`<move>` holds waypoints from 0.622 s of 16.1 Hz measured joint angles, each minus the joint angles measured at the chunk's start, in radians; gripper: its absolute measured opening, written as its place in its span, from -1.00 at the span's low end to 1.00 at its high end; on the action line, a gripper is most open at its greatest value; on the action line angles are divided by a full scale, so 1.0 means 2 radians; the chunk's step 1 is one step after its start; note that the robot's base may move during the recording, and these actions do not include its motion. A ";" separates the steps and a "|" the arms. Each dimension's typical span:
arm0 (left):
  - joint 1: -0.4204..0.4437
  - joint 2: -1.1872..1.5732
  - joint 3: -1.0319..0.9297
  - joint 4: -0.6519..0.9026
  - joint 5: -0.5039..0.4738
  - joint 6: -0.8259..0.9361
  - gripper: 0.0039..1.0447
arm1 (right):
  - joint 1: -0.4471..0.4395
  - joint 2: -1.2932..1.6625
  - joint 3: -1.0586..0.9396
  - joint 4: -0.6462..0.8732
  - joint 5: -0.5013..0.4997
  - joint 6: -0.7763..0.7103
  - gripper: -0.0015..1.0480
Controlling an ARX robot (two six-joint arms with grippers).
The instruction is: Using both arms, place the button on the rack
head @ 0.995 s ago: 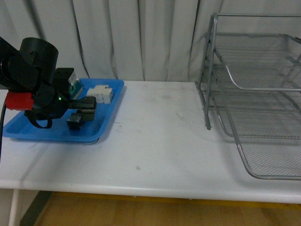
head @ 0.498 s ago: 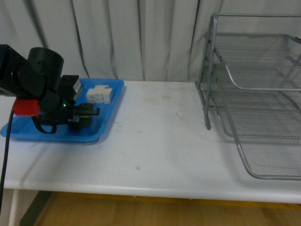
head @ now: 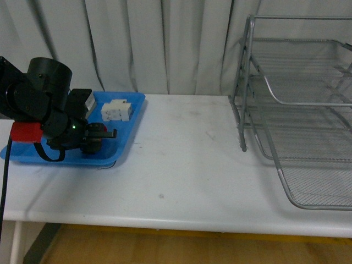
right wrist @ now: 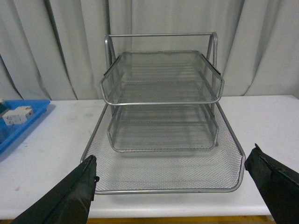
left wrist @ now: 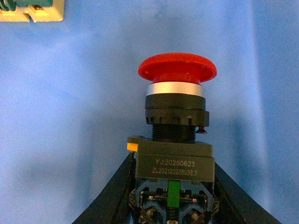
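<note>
Though obscured in front view, button [left wrist: 176, 79] pinched by left gripper [left wrist: 173, 163], right gripper [right wrist: 170, 186] spread wide facing rack [right wrist: 161, 93].

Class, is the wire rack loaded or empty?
Empty: every mesh tier of the rack shows bare in the right wrist view.

On the table [head: 181, 165], a plastic tray [head: 131, 129] sits at frame left, the three-tier wire rack [head: 308, 187] at frame right; the button [left wrist: 177, 116] and a block component [head: 116, 110] are in the tray.
</note>
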 joint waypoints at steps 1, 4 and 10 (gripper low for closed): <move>-0.004 -0.029 -0.030 0.015 0.007 -0.002 -0.31 | 0.000 0.000 0.000 0.000 0.000 0.000 0.87; -0.014 -0.214 -0.160 0.079 0.027 -0.022 -0.31 | 0.000 0.000 0.000 0.000 0.000 0.000 0.87; -0.048 -0.483 -0.419 0.109 -0.002 -0.053 -0.31 | 0.000 0.000 0.000 0.000 0.000 0.000 0.87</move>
